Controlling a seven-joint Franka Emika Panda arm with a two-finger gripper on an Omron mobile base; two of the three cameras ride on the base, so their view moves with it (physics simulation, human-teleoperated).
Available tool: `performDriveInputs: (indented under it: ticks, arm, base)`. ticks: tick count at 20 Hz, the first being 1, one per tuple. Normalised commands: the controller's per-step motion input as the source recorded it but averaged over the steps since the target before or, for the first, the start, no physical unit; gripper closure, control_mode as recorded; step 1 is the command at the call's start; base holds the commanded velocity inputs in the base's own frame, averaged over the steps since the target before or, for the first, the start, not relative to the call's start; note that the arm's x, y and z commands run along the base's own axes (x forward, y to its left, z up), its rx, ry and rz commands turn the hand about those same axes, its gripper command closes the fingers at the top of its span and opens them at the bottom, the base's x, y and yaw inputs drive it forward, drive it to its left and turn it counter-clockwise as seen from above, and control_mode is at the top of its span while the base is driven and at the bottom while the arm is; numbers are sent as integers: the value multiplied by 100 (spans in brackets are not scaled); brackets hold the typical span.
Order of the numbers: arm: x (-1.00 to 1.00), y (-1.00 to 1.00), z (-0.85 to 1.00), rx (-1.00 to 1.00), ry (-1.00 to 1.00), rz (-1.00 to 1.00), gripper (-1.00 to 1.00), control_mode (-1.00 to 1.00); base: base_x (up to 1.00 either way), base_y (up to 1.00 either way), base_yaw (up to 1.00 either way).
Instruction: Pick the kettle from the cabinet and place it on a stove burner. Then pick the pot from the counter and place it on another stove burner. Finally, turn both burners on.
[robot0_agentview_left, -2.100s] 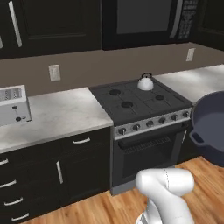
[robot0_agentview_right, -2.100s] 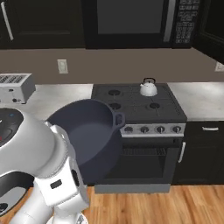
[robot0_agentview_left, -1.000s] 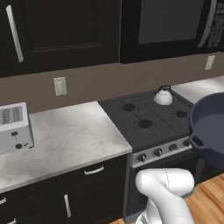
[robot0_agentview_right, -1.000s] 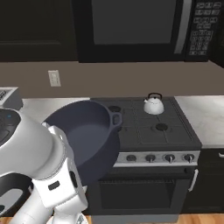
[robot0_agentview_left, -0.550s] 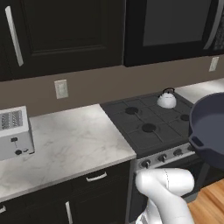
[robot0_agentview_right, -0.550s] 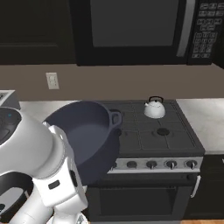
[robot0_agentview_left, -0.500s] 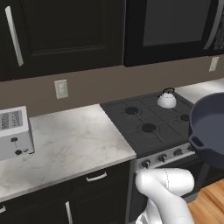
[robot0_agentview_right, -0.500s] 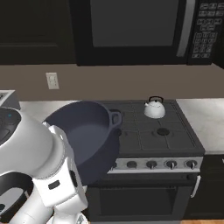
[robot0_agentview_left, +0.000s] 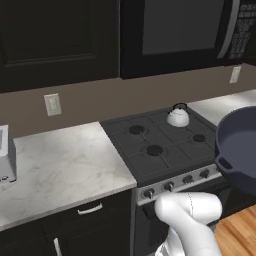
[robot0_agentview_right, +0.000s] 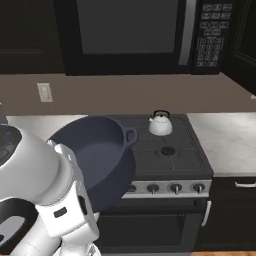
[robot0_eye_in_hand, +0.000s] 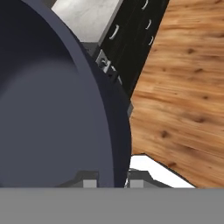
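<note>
The wide dark blue-grey pot (robot0_eye_in_hand: 48, 109) hangs tilted in the air in front of the stove, with my gripper (robot0_eye_in_hand: 113, 181) shut on its rim. The same pot (robot0_agentview_left: 240, 150) sits at the right edge of the left base view and low on the left, pot (robot0_agentview_right: 97, 160), in the right base view. The small white kettle (robot0_agentview_left: 177, 116) stands on the back right burner, kettle (robot0_agentview_right: 160, 123). Three burners (robot0_agentview_left: 154, 150) of the black cooktop are bare. The marbled counter (robot0_agentview_left: 60, 165) lies left of the stove. The cabinet (robot0_agentview_left: 55, 40) door is open.
A black microwave (robot0_agentview_right: 135, 35) hangs over the stove. Silver knobs (robot0_agentview_right: 175, 188) line the stove front. A toaster (robot0_agentview_left: 4, 160) stands at the counter's left end. More counter (robot0_agentview_right: 225, 140) runs right of the stove. Wooden floor (robot0_eye_in_hand: 183, 87) lies below.
Both base views have shifted: the base has driven, so the stove stands more central and nearer. The pot stays in my grip; the kettle has not moved on its burner.
</note>
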Motion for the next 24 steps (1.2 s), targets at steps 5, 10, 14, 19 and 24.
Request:
performDriveInputs:
  ticks: [5,10,14,19,24]
  arm:
    - [0,0,0,0,0,0,100,100]
    - [0,0,0,0,0,0,100,100]
    - [0,0,0,0,0,0,100,100]
    - [0,0,0,0,0,0,100,100]
    - [0,0,0,0,0,0,100,100]
  base:
    - [28,-39,0]
    - [47,-6,0]
    - [51,0,0]
    - [46,-3,0]
    - [34,-22,2]
